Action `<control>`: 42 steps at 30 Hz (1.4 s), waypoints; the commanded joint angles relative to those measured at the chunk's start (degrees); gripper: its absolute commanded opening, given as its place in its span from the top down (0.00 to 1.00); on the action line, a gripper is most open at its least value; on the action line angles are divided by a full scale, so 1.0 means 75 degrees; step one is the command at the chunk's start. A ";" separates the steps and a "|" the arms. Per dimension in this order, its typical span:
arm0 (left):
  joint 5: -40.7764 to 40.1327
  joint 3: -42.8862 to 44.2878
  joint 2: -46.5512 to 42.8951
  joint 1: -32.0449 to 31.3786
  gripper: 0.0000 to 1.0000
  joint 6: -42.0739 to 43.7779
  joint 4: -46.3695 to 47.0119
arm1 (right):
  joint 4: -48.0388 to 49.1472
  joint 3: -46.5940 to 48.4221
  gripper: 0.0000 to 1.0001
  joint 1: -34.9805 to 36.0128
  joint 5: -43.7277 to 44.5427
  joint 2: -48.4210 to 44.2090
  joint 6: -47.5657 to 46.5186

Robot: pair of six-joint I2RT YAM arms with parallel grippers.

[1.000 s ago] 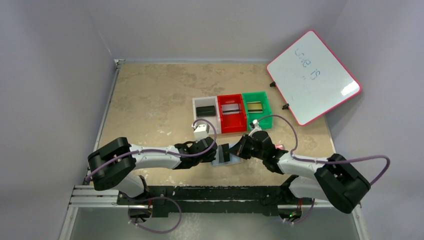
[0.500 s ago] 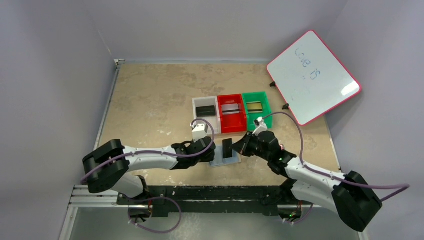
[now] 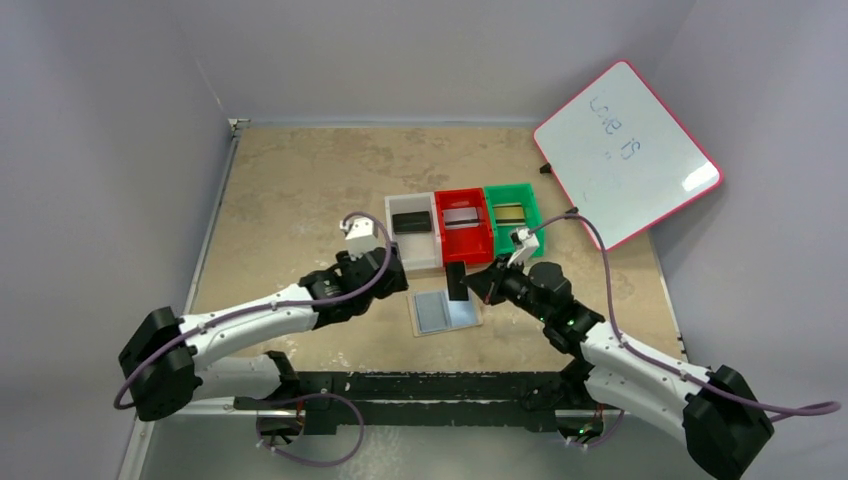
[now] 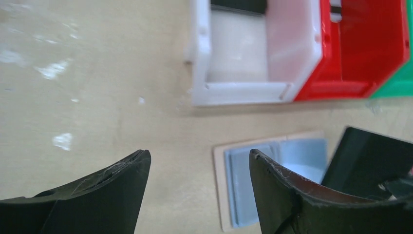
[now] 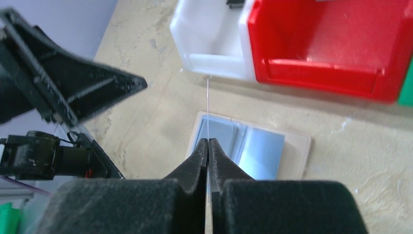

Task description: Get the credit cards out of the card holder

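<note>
Table (image 3: 300,200): wallet (image 3: 445,311) unfolded, looks emptied; three cards (image 3: 411,221) in bins (image 3: 466,256); right pincer (image 5: 208,144) clenched on black card (image 3: 457,281), left pincer (image 4: 197,161) spread.

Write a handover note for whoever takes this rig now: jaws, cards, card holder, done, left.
Left gripper: jaws open, empty, left of the card holder.
Right gripper: jaws shut on a black card, held roughly flat over the card holder's far side.
Card holder: lies open, lining up, in front of the bins.
Done: second black card in the white bin, silvery card in the red bin, gold card in the green bin.
Left: set down the held card; whether the pockets hold more cannot be told.
</note>
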 commanded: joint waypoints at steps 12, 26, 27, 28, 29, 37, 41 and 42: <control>-0.0286 0.1099 -0.1856 0.3852 0.22 0.2072 -0.2957 | 0.1632 0.2354 1.00 0.0883 0.0061 0.1753 -0.6927; -0.1171 0.0886 -0.2875 0.3931 0.22 0.1943 -0.3124 | 0.0692 0.5135 1.00 0.1079 0.1116 0.5514 -1.0440; -0.1176 0.0885 -0.2888 0.3931 0.22 0.1916 -0.3153 | 0.0633 0.5267 1.00 0.1081 0.1143 0.5693 -1.0652; -0.1182 0.0886 -0.2890 0.3931 0.22 0.1895 -0.3173 | 0.0568 0.5348 1.00 0.1081 0.1146 0.5889 -1.0772; -0.1216 0.0892 -0.2904 0.3931 0.22 0.1892 -0.3190 | 0.0500 0.5570 1.00 0.1081 0.1158 0.6069 -1.0889; -0.1393 0.0918 -0.2995 0.3931 0.22 0.1839 -0.3287 | -0.0086 0.6558 1.00 0.1080 0.1579 0.7318 -1.1799; -0.1393 0.0921 -0.2980 0.3931 0.22 0.1847 -0.3295 | -0.0119 0.6777 1.00 0.1081 0.1561 0.7682 -1.2161; -0.1393 0.0920 -0.2972 0.3931 0.22 0.1847 -0.3290 | -0.0122 0.6826 1.00 0.1081 0.1553 0.7774 -1.2209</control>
